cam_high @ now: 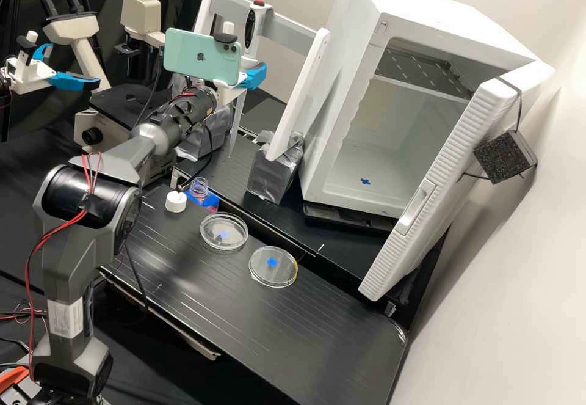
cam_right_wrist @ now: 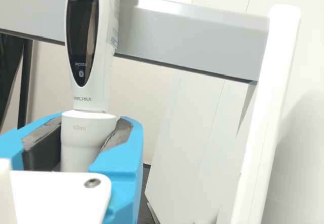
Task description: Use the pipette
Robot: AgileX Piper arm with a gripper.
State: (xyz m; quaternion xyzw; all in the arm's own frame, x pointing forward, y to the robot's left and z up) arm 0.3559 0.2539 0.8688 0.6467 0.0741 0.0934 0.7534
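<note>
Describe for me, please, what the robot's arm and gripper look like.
The arm is dark grey with glossy black rounded joints, thin red and black wires and a white label. Its white gripper has bright blue fingers lined with dark grey pads.

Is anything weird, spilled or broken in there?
I see no spill or break. One odd thing: a dark block is strapped to the open door of the white box. Doors don't usually carry one.
</note>
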